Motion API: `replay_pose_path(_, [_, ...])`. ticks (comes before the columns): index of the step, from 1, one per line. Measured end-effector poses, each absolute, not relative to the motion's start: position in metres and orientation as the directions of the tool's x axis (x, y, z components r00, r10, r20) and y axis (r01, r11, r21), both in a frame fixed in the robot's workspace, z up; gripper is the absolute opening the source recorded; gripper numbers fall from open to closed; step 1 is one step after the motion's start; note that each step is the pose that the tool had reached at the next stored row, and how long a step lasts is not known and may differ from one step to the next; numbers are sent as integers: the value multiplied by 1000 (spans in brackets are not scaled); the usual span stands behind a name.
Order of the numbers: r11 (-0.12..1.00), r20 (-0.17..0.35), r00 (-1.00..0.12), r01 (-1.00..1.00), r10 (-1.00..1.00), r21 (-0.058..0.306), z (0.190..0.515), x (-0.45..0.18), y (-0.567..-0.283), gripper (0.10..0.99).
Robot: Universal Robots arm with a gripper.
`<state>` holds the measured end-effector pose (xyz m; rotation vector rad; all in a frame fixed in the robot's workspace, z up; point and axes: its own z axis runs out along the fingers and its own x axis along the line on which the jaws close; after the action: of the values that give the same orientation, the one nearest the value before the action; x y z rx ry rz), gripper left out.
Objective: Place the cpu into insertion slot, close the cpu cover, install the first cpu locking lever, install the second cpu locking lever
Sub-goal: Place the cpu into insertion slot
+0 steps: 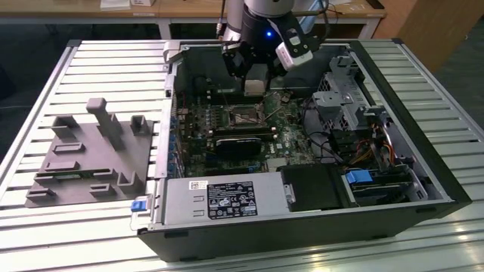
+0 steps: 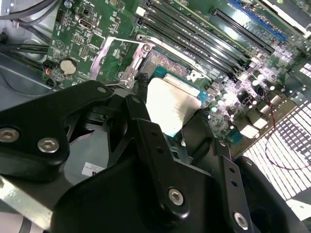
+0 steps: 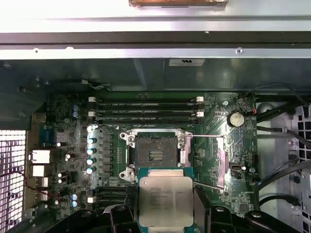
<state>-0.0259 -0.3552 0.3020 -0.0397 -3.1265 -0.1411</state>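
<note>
Exterior view: hand hangs over the open PC case on the slatted counter. It is clamped on the cpu. The cpu sits above the board, near the slot but not in it. A grey fixture lies on the counter at the exterior view's left, apart from the case.

First wrist view: cpu has its silvery face showing and is gripped on two sides by black fingers. The slot is just beside the cpu edge, its dark centre bare. The cover is swung open beside the slot. Memory slots are on its other side.

Second wrist view: cpu is between the fingers, the slot is partly hidden behind it, and the cover is open.
</note>
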Motion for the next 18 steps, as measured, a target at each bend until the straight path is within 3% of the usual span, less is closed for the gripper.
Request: replay_pose_path(18, [990, -12, -994, 107, 109, 91, 285, -27, -355, 537])
